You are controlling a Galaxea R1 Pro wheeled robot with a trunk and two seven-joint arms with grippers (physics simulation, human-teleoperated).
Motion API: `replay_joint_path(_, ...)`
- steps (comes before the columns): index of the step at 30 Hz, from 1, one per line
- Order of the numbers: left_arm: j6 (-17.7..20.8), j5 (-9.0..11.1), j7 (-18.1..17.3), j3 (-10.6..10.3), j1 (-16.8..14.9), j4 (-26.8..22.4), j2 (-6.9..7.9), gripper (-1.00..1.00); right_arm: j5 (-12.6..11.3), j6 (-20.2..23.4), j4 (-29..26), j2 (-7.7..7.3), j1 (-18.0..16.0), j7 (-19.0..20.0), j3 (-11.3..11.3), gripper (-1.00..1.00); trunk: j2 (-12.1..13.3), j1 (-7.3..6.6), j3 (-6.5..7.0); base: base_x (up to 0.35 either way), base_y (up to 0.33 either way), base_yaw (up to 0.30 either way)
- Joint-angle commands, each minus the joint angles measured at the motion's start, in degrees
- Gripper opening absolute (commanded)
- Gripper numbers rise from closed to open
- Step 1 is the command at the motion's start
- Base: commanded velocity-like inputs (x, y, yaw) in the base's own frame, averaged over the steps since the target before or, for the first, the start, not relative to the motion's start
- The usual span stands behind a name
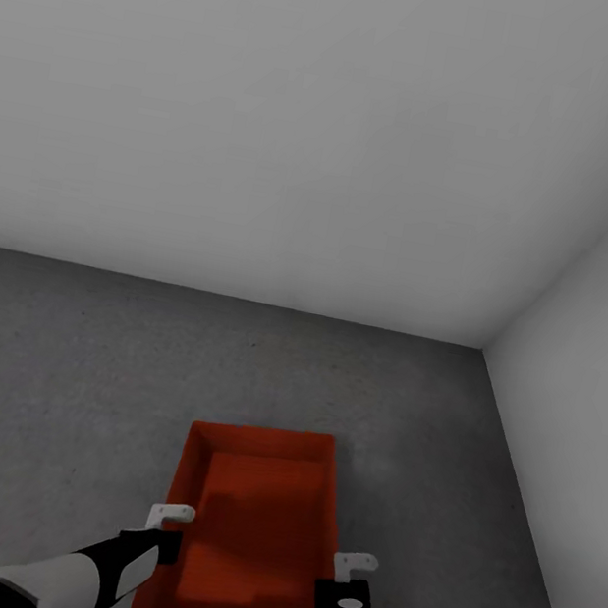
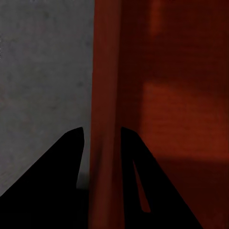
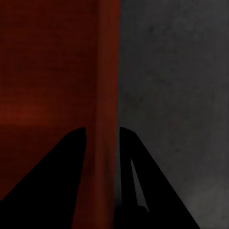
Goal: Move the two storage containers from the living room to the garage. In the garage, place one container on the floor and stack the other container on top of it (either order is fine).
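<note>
One orange-red bin (image 1: 248, 534) in sight, held by both arms over the dark grey floor (image 1: 53, 370), close to the corner where two pale grey walls (image 1: 307, 115) meet; looks like the garage. Whether the bin is touching the floor or just above it, cannot tell from these views

Left gripper (image 1: 167, 527) is clamped on the bin's left long wall, right gripper (image 1: 351, 577) on the right long wall, both toward the near end. Left wrist view: fingers (image 2: 52, 181) straddle the thin wall, one outside, one inside, gap narrow with the wall pinched between. Right wrist view shows the same, fingers (image 3: 57, 176) either side of the wall (image 3: 107, 95)

Handling, as judgement:
- Open top, shallow, thin walls, nothing inside, so probably light
- Thin plastic likely flexes; a pinch on one wall alone would twist it, so two opposed wall grips are the sensible hold
- Smooth plastic could slip between the fingers if the arms drift apart or tilt unevenly
- Grips sit toward the near end, so the far end may sag; keeping both arms level matters
- Not fragile, a gentle set-down on the floor should be fine

Second bin not accounted for here; stacking is not yet done
</note>
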Motion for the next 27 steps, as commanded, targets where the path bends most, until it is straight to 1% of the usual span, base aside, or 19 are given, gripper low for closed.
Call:
replay_joint_path(1,-1.1,0.0,0.0,2.1,0.0,-1.0,0.19,-1.0,-0.7,0.1,-0.2,-0.95,0.0,-0.7,-1.1,-1.0,0.0,-0.01,-0.04,0.0,0.0,0.0)
replay_joint_path(10,-1.1,0.0,0.0,2.1,0.0,-1.0,0.19,-1.0,-0.7,0.1,-0.2,-0.95,0.0,-0.7,-1.2,-1.0,0.0,-0.01,-0.04,0.0,0.0,-0.002)
replay_joint_path(17,-1.1,0.1,0.0,2.1,0.0,-1.0,0.19,-1.0,-0.7,0.1,-0.2,-0.95,0.0,-0.7,-1.2,-1.0,0.0,-0.01,-0.04,0.0,0.0,-0.131)
replay_joint_path(27,-1.1,0.0,0.0,2.1,0.0,-1.0,0.19,-1.0,-0.8,0.1,-0.2,-0.95,0.0,-0.7,-1.3,-1.0,0.0,-0.01,-0.04,0.0,0.0,-0.011)
